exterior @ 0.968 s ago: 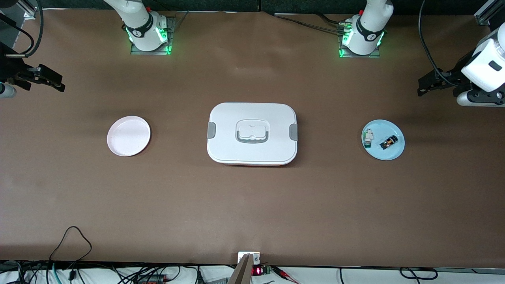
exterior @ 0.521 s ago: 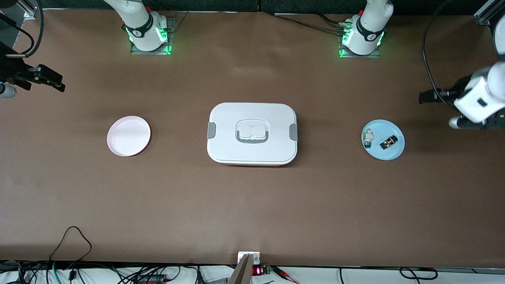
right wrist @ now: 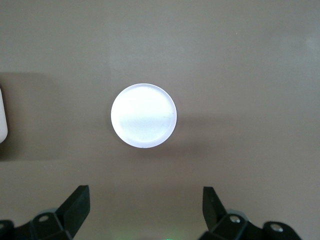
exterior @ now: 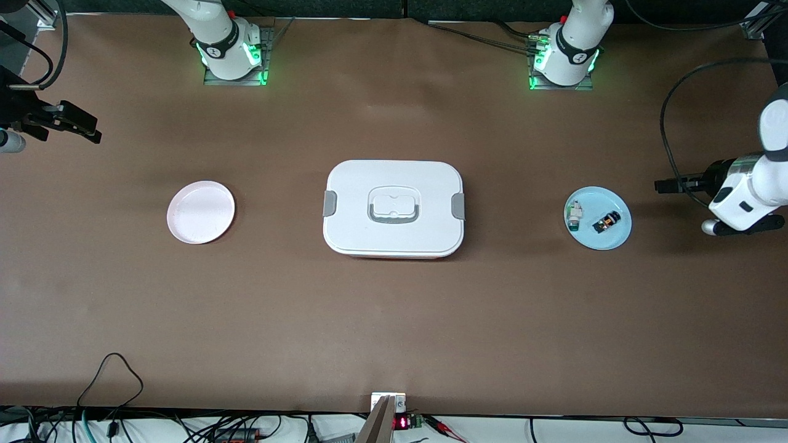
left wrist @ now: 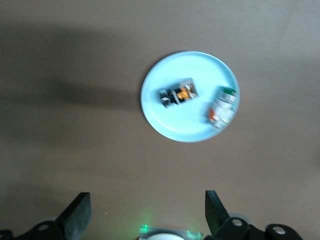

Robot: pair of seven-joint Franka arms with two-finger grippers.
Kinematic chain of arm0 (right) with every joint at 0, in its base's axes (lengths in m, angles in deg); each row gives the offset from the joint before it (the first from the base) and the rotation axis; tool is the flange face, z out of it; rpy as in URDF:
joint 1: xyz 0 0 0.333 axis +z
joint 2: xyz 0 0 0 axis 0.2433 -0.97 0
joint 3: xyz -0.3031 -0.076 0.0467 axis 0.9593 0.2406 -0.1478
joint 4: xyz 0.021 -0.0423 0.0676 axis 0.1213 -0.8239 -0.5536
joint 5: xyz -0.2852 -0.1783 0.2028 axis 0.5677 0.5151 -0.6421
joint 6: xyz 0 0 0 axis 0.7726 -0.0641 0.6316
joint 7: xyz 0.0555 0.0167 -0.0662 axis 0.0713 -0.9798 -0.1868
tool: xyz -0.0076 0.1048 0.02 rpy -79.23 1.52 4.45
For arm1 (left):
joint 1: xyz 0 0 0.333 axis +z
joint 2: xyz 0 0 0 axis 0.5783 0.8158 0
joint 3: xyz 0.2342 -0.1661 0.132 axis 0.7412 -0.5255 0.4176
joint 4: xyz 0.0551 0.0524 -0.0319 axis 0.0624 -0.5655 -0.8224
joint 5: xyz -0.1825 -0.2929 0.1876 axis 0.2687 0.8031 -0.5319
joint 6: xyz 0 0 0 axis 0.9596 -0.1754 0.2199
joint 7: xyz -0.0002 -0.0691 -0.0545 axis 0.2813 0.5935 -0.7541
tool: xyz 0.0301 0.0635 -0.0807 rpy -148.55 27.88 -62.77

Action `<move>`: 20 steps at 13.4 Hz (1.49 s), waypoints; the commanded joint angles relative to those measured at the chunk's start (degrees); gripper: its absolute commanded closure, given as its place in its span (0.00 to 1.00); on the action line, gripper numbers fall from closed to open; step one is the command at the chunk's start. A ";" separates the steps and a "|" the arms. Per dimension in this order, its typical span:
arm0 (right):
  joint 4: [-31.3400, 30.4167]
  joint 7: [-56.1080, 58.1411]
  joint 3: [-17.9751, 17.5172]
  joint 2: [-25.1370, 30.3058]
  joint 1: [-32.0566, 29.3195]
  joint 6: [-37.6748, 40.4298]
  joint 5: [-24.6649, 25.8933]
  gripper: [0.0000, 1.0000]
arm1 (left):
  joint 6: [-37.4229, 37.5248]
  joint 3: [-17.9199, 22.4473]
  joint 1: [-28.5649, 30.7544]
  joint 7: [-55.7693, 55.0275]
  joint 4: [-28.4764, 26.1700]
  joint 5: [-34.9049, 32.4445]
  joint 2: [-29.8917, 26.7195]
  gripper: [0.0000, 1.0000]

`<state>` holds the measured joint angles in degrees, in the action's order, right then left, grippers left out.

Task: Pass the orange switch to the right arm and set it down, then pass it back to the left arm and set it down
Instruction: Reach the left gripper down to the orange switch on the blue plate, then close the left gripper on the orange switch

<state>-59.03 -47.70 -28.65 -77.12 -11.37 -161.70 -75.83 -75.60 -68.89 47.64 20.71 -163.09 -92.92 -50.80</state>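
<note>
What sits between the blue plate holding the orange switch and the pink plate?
The box sits squarely between the blue plate, which carries the orange switch, and the pink plate, with bare table either side of it; the front view shows this.

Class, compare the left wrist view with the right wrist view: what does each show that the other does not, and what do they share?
Only the left wrist view shows the blue plate carrying the orange switch and a white-and-green component. Only the right wrist view shows the empty pink plate and an edge of the box. Both show the brown table and their own open end effector: left end effector, right end effector.
</note>
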 commanded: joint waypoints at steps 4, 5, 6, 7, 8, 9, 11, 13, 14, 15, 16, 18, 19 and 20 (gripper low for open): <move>-1.03 0.66 0.32 1.16 -0.07 -0.35 -0.69 0.00 | -15.69 -0.95 0.61 -22.18 -9.12 -0.59 0.60 0.00; -1.03 0.66 0.32 1.07 -0.07 -0.35 -0.69 0.00 | -17.02 -0.95 0.61 -25.35 -9.12 0.73 1.91 0.00; -1.11 0.66 0.32 1.07 -0.07 -0.35 -0.69 0.00 | -19.64 -1.21 0.17 -28.08 -9.56 0.74 3.32 0.00; -1.11 0.75 0.32 1.16 -0.07 -0.27 -0.69 0.00 | -22.62 -1.39 -0.18 -30.29 -10.43 0.74 4.46 0.00; -1.03 0.66 0.32 1.16 -0.16 -0.35 -0.69 0.00 | -26.66 -2.17 -0.36 -31.79 -12.53 0.74 4.91 0.00; -0.94 0.66 0.32 1.16 -0.16 -0.35 -0.69 0.00 | -31.13 -2.53 -0.44 -32.76 -15.42 0.74 4.91 0.00; -1.03 0.75 0.32 1.07 0.02 -0.27 -0.61 0.00 | -37.04 -2.62 -0.36 -32.25 -19.13 0.66 5.44 0.00; -0.85 0.83 0.32 0.20 -0.33 -0.35 -0.69 0.00 | -40.66 -2.62 -0.36 -29.36 -21.24 0.22 6.49 0.00; -0.85 0.84 0.32 0.02 -0.33 -0.35 -0.69 0.00 | -40.85 -2.62 -0.36 -27.69 -21.77 0.13 6.93 0.00; -0.85 0.75 0.32 0.02 -0.33 -0.35 -0.78 0.00 | -41.02 -2.62 -0.27 -26.02 -22.30 0.13 7.02 0.00; -0.59 0.66 0.41 -0.07 -0.42 -0.44 -0.87 0.00 | -41.02 -2.62 -0.18 -25.04 -22.39 0.13 7.02 0.00; -0.41 0.57 0.32 -0.34 -0.25 -0.62 -0.87 0.00 | -43.29 -2.53 0.08 -22.41 -23.35 -0.05 7.64 0.00; -0.41 0.40 0.23 -0.51 -0.16 -1.14 -0.96 0.00 | -46.27 -2.53 0.17 -20.83 -25.28 -0.05 7.38 0.00; 0.02 0.57 0.23 -1.03 -0.16 -0.71 -0.96 0.00 | -47.95 -2.53 0.17 -19.69 -26.43 -0.13 7.20 0.00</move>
<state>-59.21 -47.70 -28.48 -77.78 -11.54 -162.02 -75.88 -119.78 -71.40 47.38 -2.48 -186.63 -92.96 -43.00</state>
